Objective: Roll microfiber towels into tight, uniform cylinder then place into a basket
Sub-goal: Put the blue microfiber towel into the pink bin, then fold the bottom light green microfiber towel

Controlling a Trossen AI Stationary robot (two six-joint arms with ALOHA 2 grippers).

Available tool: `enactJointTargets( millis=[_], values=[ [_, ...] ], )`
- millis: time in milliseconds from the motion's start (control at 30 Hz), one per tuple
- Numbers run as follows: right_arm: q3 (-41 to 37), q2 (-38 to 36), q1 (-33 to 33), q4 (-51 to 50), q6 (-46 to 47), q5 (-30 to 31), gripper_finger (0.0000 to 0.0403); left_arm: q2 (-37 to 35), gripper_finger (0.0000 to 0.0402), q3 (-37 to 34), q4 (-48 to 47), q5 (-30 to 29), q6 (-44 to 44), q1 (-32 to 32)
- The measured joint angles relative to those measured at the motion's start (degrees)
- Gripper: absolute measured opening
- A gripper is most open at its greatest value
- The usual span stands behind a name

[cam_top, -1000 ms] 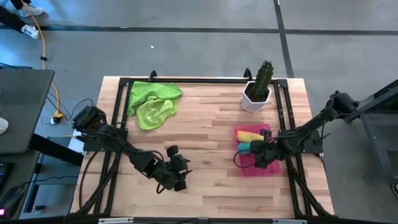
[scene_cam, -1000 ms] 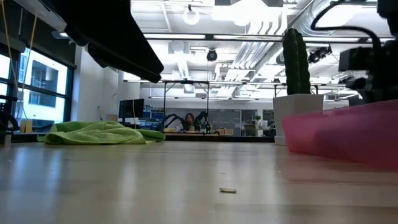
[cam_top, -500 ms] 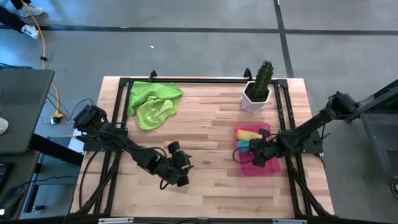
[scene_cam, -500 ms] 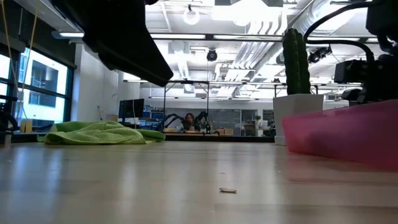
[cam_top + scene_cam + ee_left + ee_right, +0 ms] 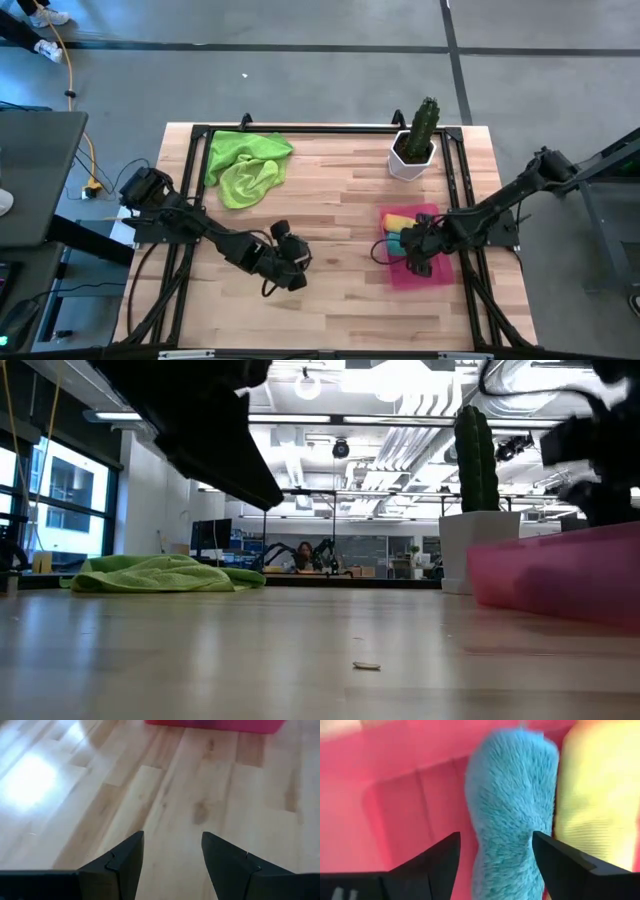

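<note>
Spanning an open hall, the wooden table (image 5: 330, 190) carries both pincers, seemingly apart.

Both arms are dark, almost black, built of jointed segments with thin black cables looping beside them. The left gripper (image 5: 172, 865) has two flat, matte black wedge fingers with stepped inner edges; the right gripper (image 5: 495, 865) has the same.
</note>
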Motion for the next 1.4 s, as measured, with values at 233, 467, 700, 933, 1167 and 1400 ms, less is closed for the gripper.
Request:
enactJointTargets(
  millis=[233, 467, 700, 933, 1167, 1400],
  values=[
    [11.26, 0.0, 0.02, -10.86, -0.16, 8.32, 0.0239, -0.02, 0.0188, 0.02, -0.84, -0.82, 7.6, 5.07],
    [15.47, 0.0, 0.0, -8.99, -0.19, 21.6, 0.0239, -0.02, 0.0188, 0.04, -12.32, -4.73, 7.03, 14.75],
    [14.72, 0.0, -0.02, -4.78, -0.2, 27.85, 0.0239, -0.04, 0.0188, 0.04, -34.56, -4.06, -5.7, 29.23],
    [14.21, 0.02, -1.34, -2.8, -0.19, 29.94, 0.0239, -0.07, 0.0188, -0.16, -43.63, 4.89, -13.59, 43.93],
    [14.21, 0.02, -3.73, -2.83, -0.38, 29.81, 0.0239, 0.2, 0.0188, -4.29, -34.92, 14.03, -10.23, 49.1],
    [14.21, 0.02, -5.81, -2.82, -3.67, 29.43, 0.0239, -0.09, 0.0188, -7.18, -25.51, 17.41, -8.54, 44.57]
  ],
)
